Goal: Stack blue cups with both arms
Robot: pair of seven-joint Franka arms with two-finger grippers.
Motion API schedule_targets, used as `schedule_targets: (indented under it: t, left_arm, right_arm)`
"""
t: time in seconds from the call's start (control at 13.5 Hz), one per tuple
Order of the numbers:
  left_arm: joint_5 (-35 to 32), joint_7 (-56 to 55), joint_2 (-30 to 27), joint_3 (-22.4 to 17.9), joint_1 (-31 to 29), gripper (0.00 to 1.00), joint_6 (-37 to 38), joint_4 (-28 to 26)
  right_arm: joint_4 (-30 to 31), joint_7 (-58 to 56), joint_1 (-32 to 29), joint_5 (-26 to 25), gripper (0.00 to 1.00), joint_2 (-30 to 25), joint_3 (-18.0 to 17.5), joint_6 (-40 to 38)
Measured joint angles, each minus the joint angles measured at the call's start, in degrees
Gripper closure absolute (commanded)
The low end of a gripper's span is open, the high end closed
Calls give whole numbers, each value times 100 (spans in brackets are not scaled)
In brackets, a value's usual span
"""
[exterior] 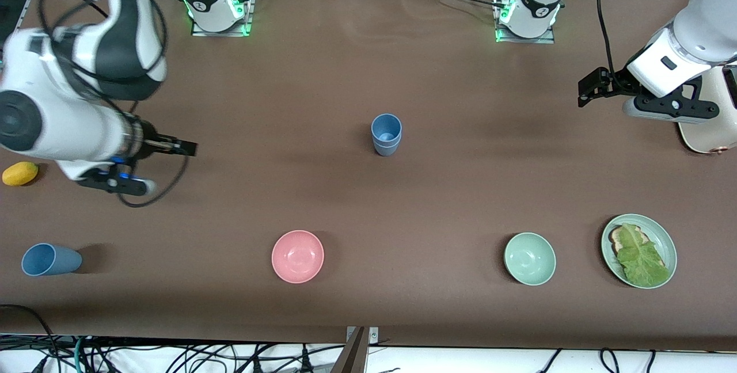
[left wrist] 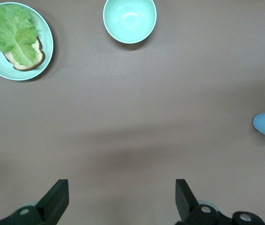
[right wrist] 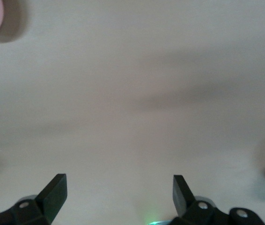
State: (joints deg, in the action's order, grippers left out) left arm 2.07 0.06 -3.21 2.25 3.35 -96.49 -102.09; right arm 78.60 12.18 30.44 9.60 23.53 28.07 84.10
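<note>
Upright cup (exterior: 386,134): stands mouth up near the middle of the tabletop (exterior: 460,189), midway between the two arms' ends. A line runs round its wall below the rim; I can't tell if that marks one cup already sitting inside another.

Lying cup (exterior: 50,259): on its side toward the right arm's end, nearer the front camera than the pink bowl's row is not; it lies level with the pink bowl (exterior: 297,256), mouth facing the table edge.

Handling, as I judge it: thin plastic tumblers, light and stiff, smooth enough to slip. The tapered wall suggests pinching just under the rim, across the mouth, with modest force. The lying one looks free to roll if nudged, so it probably wants a grip across its width.

Right gripper (exterior: 184,147): hangs over bare tabletop toward the right arm's end, fingers spread apart, holding nothing.

Left gripper (exterior: 593,91): over the left arm's end, fingers wide apart, empty; its wrist camera shows the mint-green bowl (left wrist: 129,20) and a plate of bread and lettuce (left wrist: 16,41).

Other: a yellow fruit (exterior: 20,173) sits by the table edge beside the right arm.
</note>
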Motion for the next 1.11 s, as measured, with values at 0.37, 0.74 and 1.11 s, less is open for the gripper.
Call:
schedule_targets:
  t: [0.37, 0.74, 1.11]
  left_arm:
    - [0, 0, 0, 1, 1, 0, 0, 8]
    - [0, 0, 0, 11, 2, 0, 0, 12]
    - [0, 0, 0, 16, 5, 0, 0, 13]
  right_arm:
    - [808, -202, -1171, -901, 0, -1179, -1365, 2]
    - [1063, -744, -1481, -986, 0, -1812, -1462, 197]
    - [1147, -828, -1905, -986, 0, -2040, -1835, 466]
